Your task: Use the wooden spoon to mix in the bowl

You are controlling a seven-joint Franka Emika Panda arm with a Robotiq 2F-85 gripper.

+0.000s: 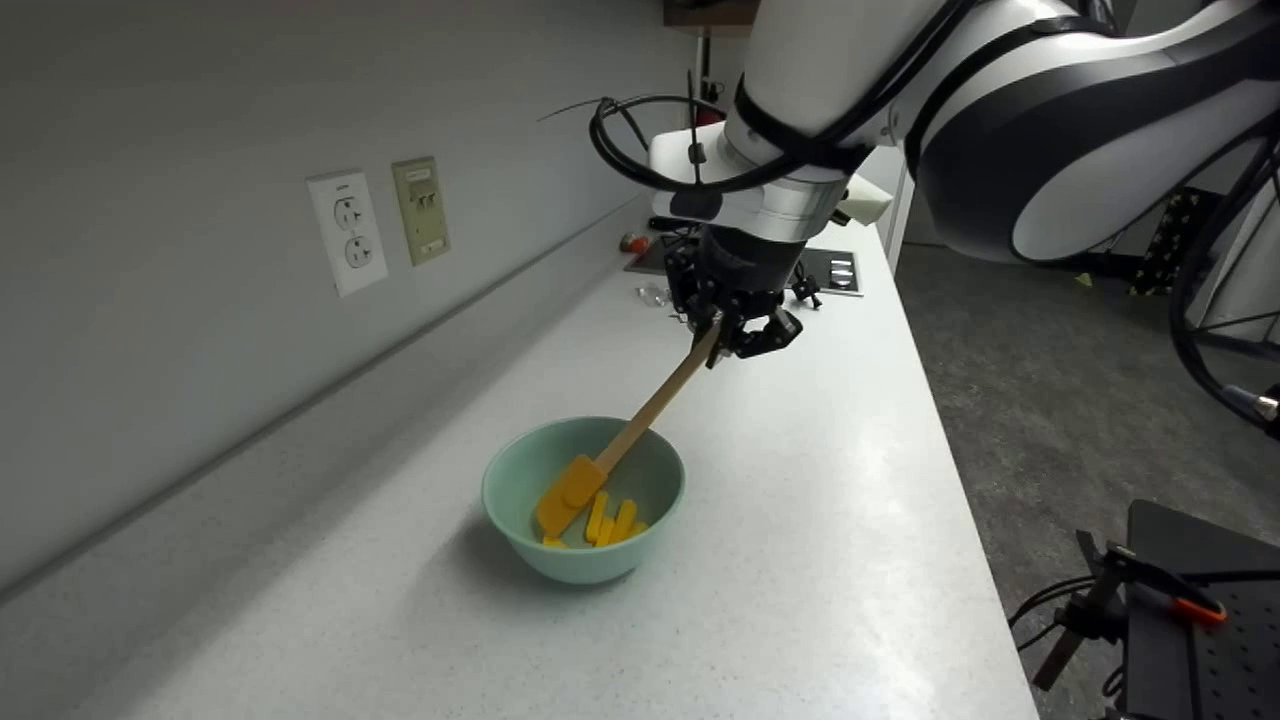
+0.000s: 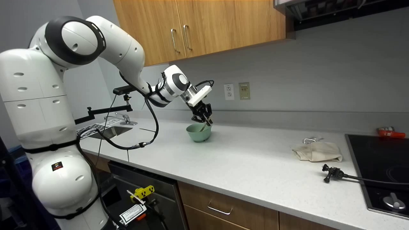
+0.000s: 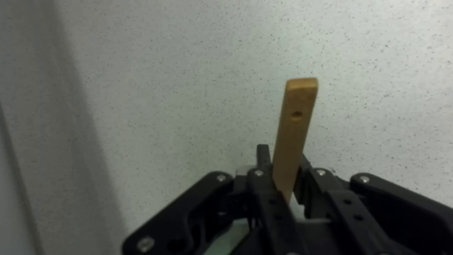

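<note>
The wooden spoon (image 1: pixel 660 400) has a straight tan handle and a flat orange-yellow head. Its head rests low inside the pale mint-green bowl (image 1: pixel 582 566), among several yellow pieces (image 1: pixel 622 522). The handle leans over the bowl's rim, up to my gripper (image 1: pixel 714 340). The gripper is shut on the upper handle, above and beside the bowl. In the wrist view the handle's end (image 3: pixel 299 102), with a small hole, sticks out past the fingertips (image 3: pixel 283 163). An exterior view shows the bowl (image 2: pixel 198 135) from further off, its contents hidden. A pale green bit of bowl (image 3: pixel 228 239) shows behind the fingers.
The bowl stands on a white counter (image 2: pixel 243 153) near the back wall (image 2: pixel 287 95). A folded cloth (image 2: pixel 318 151), a black clamp on a rod (image 2: pixel 334 173) and a cooktop (image 2: pixel 383 172) lie further along. A sink (image 2: pixel 111 131) is at the opposite end. Cabinets (image 2: pixel 204 28) hang above.
</note>
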